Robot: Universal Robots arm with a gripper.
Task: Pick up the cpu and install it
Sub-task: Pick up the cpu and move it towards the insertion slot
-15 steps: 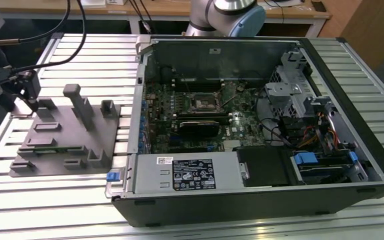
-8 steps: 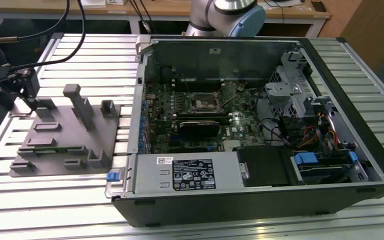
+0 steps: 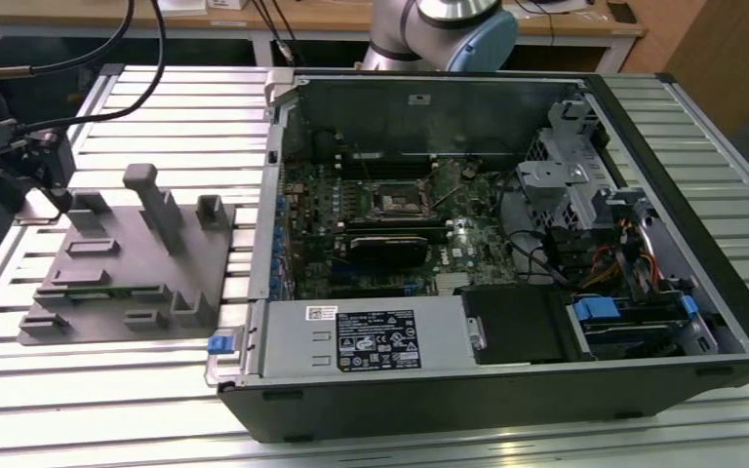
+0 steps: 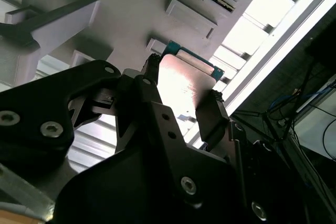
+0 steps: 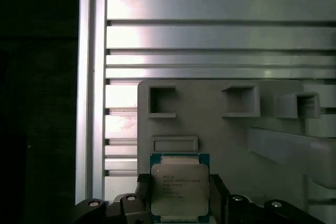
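Cpu point(image 5: 179, 190) flat, silver top upward

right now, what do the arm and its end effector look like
The arm is a rounded silver-grey tube with a light blue joint cap. In the second wrist view, the end effector is matte black. It is built of angular plates fastened with round silver screw heads and ends in two dark, narrow fingers.

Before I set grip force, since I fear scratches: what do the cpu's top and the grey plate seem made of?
The cpu: bare silvery metal top, satin, catching glare; green board rim. The grey plate: matte, uniform, with moulded pockets, probably plastic, possibly painted metal.
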